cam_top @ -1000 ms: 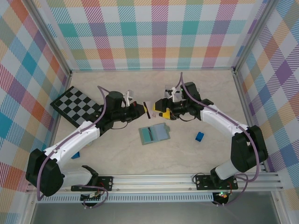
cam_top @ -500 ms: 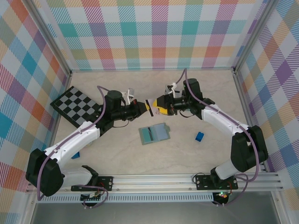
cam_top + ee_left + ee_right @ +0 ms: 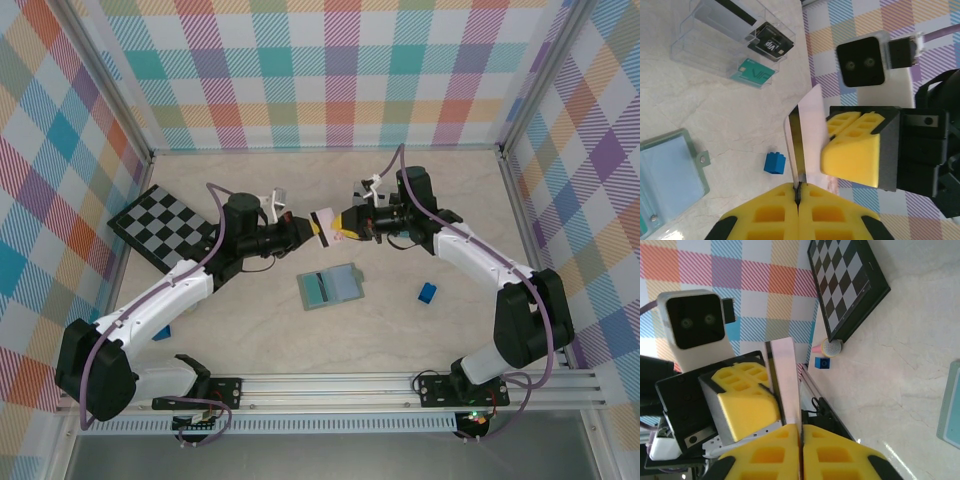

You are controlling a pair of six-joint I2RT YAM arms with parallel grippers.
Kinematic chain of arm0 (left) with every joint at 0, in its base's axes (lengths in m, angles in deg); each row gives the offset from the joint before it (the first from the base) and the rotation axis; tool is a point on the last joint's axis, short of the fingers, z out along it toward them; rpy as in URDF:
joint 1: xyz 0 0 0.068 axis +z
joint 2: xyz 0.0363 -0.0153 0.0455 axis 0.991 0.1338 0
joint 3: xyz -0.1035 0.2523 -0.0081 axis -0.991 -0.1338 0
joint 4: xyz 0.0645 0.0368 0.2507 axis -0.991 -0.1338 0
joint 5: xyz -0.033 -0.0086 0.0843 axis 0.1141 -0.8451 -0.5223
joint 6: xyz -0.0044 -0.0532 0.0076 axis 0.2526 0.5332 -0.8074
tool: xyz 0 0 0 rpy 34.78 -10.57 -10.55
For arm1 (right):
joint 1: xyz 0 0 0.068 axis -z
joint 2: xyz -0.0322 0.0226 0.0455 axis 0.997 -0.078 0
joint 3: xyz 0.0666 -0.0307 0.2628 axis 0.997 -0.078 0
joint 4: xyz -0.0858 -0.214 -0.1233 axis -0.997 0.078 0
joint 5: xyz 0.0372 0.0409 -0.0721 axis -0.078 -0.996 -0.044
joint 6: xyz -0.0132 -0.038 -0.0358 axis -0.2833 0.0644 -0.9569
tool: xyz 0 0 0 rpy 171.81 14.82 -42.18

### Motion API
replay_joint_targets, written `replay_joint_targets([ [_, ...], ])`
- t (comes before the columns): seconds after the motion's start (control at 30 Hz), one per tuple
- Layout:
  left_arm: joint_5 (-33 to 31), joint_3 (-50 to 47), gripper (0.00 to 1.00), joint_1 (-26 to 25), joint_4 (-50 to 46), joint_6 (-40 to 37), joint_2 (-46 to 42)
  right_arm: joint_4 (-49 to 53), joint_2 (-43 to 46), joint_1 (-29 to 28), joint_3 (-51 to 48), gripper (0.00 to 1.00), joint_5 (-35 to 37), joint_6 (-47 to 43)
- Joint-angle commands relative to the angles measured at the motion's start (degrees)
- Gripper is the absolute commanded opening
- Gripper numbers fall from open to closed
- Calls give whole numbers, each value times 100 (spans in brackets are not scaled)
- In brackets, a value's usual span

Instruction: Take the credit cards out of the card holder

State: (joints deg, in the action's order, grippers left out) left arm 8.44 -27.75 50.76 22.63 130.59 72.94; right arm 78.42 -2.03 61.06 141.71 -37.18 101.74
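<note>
Nearest you, the card holder [image 3: 331, 288] lies open and flat on the worktop [image 3: 250, 330], with a blue block [image 3: 427, 292] to its right. Farther back, above the middle of the worktop, your left hand [image 3: 308, 229] and right hand [image 3: 338, 224] meet tip to tip. Each is clamped tight on an opposite end of one pale card [image 3: 811, 131] with a black stripe, held on edge between them. A checkerboard [image 3: 165, 225] sits to the left. From the left wrist, a clear tray [image 3: 695, 47] beyond the block holds other cards [image 3: 769, 41]: striped, dark and teal.
</note>
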Motion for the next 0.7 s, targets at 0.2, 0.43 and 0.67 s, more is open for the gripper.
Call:
replay_joint_targets([
  [0.2, -1348, 501, 78, 61, -2416, -498, -7, 2002, 277, 3, 809, 0, 1434, -2474],
  [0.43, -2043, 384, 100, 104, -2941, -461, 10, 2483, 363, 141, 1351, 0, 3502, -4528],
  [0.67, -1973, 175, 100, 258, -3015, -446, 11, 2858, -555, 186, 2315, 0, 4219, -7566],
])
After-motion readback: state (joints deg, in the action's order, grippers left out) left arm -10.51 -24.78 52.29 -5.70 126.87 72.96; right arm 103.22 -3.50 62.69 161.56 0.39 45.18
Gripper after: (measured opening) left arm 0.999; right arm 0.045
